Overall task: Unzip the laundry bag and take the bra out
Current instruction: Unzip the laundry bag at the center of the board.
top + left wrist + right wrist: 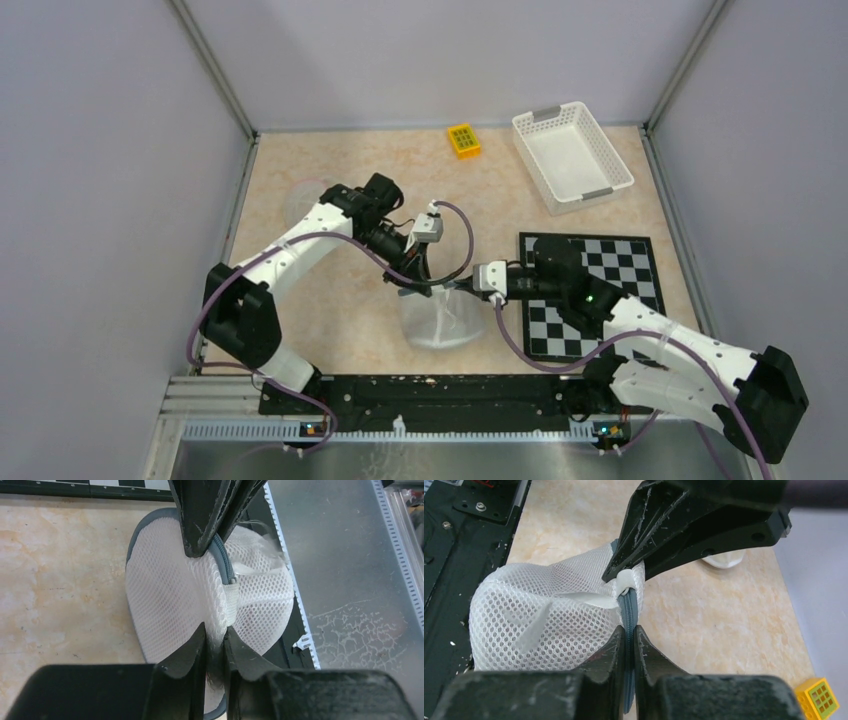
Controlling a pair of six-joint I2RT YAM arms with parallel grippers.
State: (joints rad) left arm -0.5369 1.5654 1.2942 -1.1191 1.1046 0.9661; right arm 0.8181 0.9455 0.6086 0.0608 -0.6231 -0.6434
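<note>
The laundry bag (440, 318) is a white mesh pouch with a grey zipper, near the table's front edge. It fills the left wrist view (170, 595) and shows in the right wrist view (539, 625). My left gripper (215, 632) is shut on a fold of the bag's mesh by the white zipper tab (231, 597); it shows from above (415, 282). My right gripper (630, 630) is shut on the grey zipper (629, 610) and shows from above (462, 283). The two grippers meet nose to nose over the bag. The bra is hidden inside.
A black-and-white checkerboard (600, 290) lies to the right under the right arm. A white basket (572, 155) stands at the back right. A small yellow block (463, 140) sits at the back. A black rail (430, 395) runs along the front edge.
</note>
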